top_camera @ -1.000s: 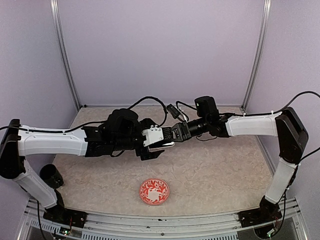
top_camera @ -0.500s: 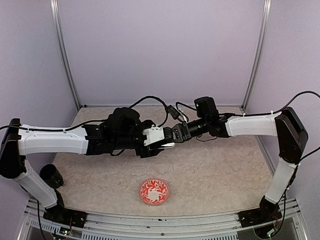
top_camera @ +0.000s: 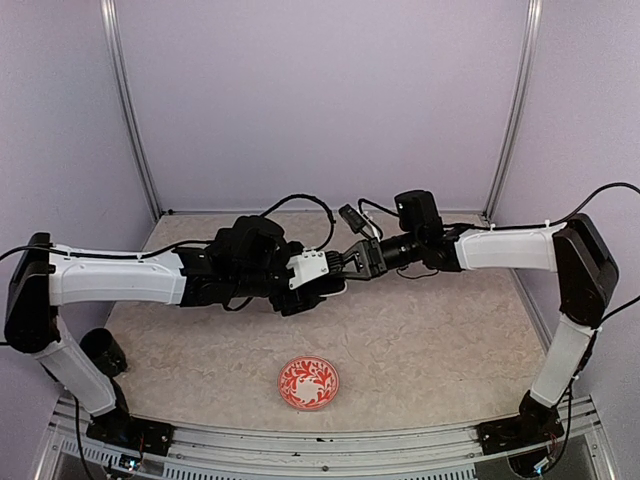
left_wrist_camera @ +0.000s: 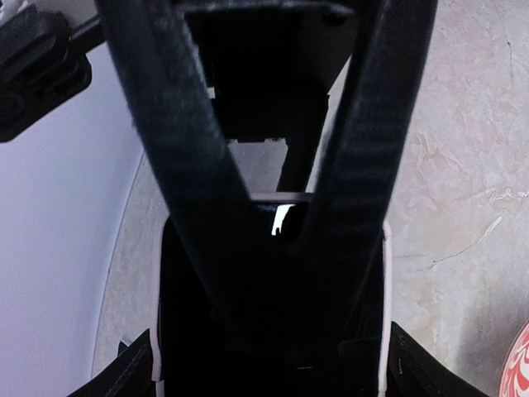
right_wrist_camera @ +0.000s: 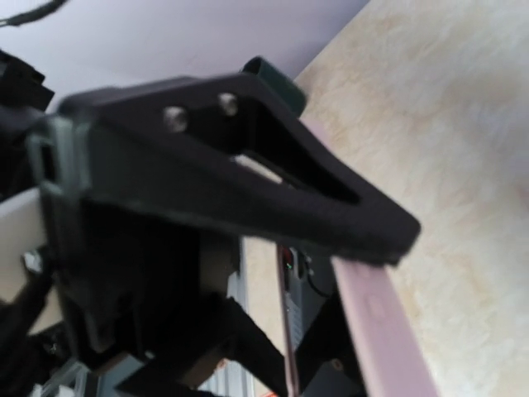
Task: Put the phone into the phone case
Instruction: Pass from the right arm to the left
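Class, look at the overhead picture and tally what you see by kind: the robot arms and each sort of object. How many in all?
Robot arms: 2 (left arm, right arm)
Red patterned disc: 1
Black cylinder: 1
Pink-rimmed phone case: 1 (phone not separately distinguishable)
Total: 5

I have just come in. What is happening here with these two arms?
The two arms meet in the air above the beige marbled table. The left claw seems to grip a flat dark slab with a pale pink rim, apparently the phone and its case; whether the phone sits fully in the case I cannot tell. The right claw is close at the slab's other end, and its grip is unclear. A round red patterned dish lies alone near the front edge.
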